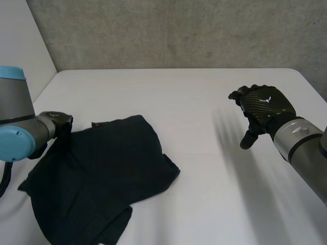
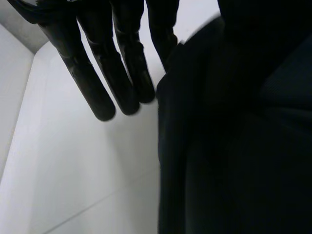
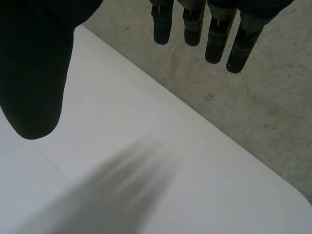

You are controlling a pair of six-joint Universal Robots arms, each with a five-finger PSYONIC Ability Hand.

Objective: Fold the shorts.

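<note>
Where the white table (image 1: 214, 97) runs to its near left, the black shorts (image 1: 102, 178) lie in a rumpled, partly folded heap. Cloth matt and soft, nearly featureless; outline irregular, with one rounded lobe pointing right and a loose flap hanging at the near edge. Shallow creases run across the middle. A small tab or label shows at the far edge.

Left hand (image 1: 62, 122), black, sits at the shorts' far left corner, on the end of the grey arm with a light-blue cap (image 1: 15, 140). In the left wrist view its fingers (image 2: 100, 85) are straight and smooth, side by side, just beside the cloth's dark folded edge, which is pinched between fingers and thumb.

Right hand (image 1: 265, 107), black with a woven sheen, hangs over bare table well to the right of the shorts. In the right wrist view its fingers (image 3: 217, 41) are relaxed, thumb (image 3: 34, 78) spread wide, nothing held.

Far side: rough grey concrete wall (image 1: 179, 30).
</note>
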